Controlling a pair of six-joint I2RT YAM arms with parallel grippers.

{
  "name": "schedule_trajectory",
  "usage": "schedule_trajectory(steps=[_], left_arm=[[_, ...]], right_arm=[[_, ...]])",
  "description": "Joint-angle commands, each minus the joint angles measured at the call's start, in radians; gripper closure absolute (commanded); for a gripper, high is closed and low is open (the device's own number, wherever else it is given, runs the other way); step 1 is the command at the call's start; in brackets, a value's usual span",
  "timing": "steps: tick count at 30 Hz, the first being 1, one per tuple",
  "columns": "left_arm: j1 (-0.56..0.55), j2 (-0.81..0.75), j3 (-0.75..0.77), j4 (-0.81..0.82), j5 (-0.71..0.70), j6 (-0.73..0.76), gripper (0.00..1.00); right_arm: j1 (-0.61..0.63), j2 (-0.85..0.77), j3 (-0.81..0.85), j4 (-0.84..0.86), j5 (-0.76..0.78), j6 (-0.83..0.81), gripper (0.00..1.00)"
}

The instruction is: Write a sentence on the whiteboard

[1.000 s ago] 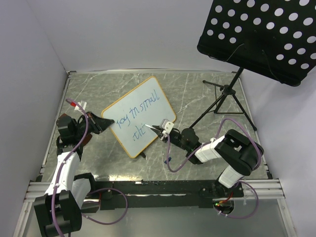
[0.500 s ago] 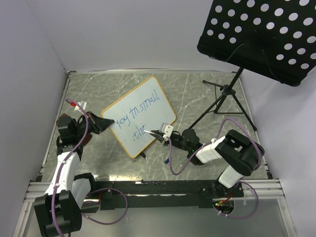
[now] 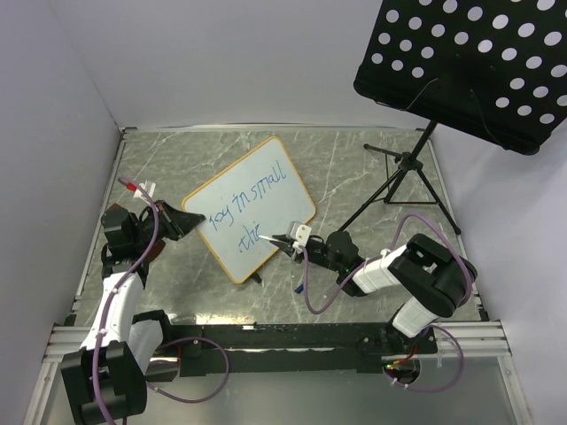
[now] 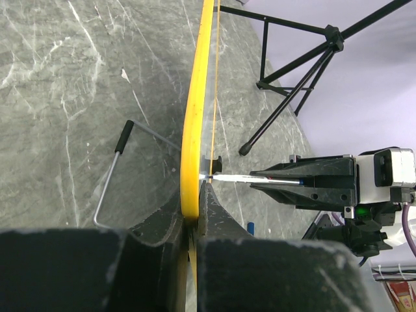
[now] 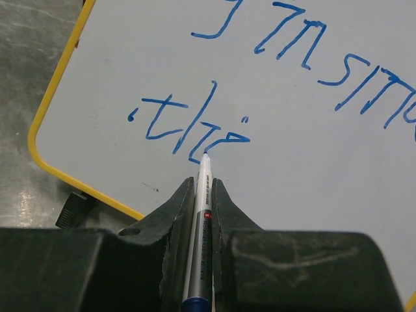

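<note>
Touching whiteboard (image 5: 312, 169) straight ahead, marker (image 5: 204, 172) tip meets sentence's (image 5: 194, 120) last stroke; right gripper (image 5: 203, 183) pinches marker; left gripper (image 4: 193, 218) clamps whiteboard's edge.

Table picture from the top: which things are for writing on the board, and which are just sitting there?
For the job:
- whiteboard
- blue sentence, partly written
- marker
- right gripper, shut on the marker
- left gripper, clamped on the whiteboard's frame

Just sitting there:
- black music stand
- red-tipped thing by the left arm
</note>
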Motion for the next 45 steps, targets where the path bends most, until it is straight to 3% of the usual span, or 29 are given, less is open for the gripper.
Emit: schedule_trajectory(steps=[1, 10, 23, 45], left_arm=[[-0.011, -0.018, 0.015, -0.004, 0.043, 0.085, 0.99], [-0.013, -0.012, 0.015, -0.002, 0.043, 0.085, 0.99], [-0.011, -0.016, 0.015, -0.002, 0.044, 0.084, 0.99], [-0.011, -0.015, 0.015, 0.001, 0.046, 0.085, 0.99]], right_arm=[[-0.016, -0.022, 0.003, -0.028, 0.058, 0.006, 1.00], [-0.052, -0.082, 0.041, -0.009, 0.048, 0.031, 1.00], [-0.055, -0.014, 0.103, -0.049, 0.042, 0.030, 1.00], [-0.046, -0.045, 0.001, -0.078, -0.017, -0.006, 1.00]])
